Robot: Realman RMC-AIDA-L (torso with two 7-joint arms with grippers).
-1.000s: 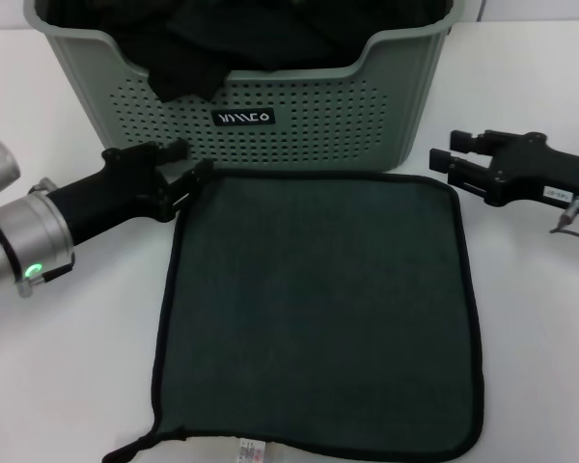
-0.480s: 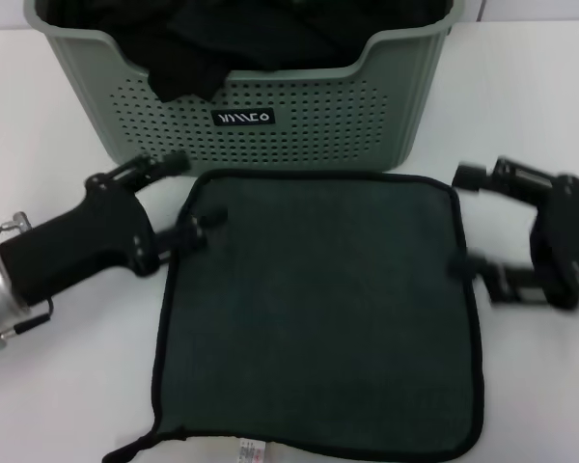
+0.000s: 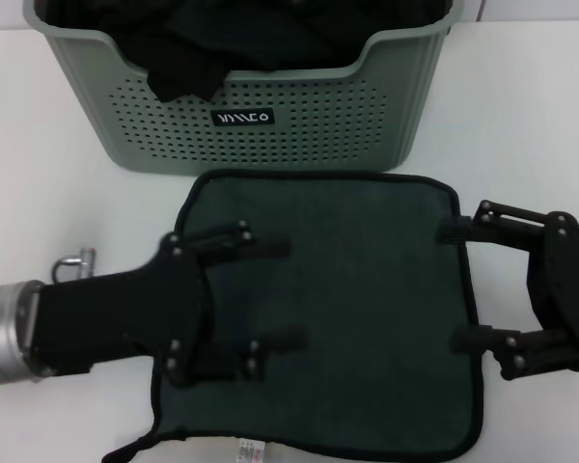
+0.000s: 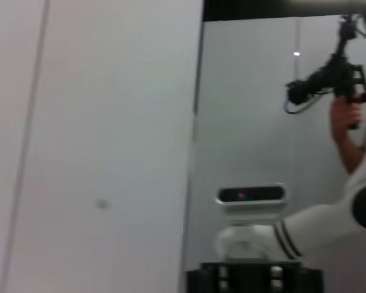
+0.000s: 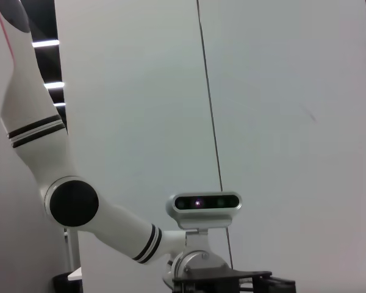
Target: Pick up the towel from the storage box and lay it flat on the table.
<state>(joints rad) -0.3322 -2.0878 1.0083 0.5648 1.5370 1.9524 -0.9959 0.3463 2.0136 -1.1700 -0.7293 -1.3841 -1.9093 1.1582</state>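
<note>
Where the frame ends nearest the robot, the square dark green terry towel (image 3: 357, 318) w/ black stitched edging lies spread flat on the plain white bench (image 3: 68, 193); its small white tag (image 3: 249, 449) sits at that near hem, and the near-left corner curls out in a thin black tail. Left pincer (image 3: 282, 294) is over the towel's left half, fingers spread wide, holding nothing. Right pincer (image 3: 455, 285) straddles the right edge, also wide open and holding nothing. Bare bench shows left of the towel and to the right behind the right pincer. Beyond the far hem, just beside it, stands the sage-green perforated plastic storage box (image 3: 299, 125), w/ black cloths (image 3: 222, 39) heaped inside.
</note>
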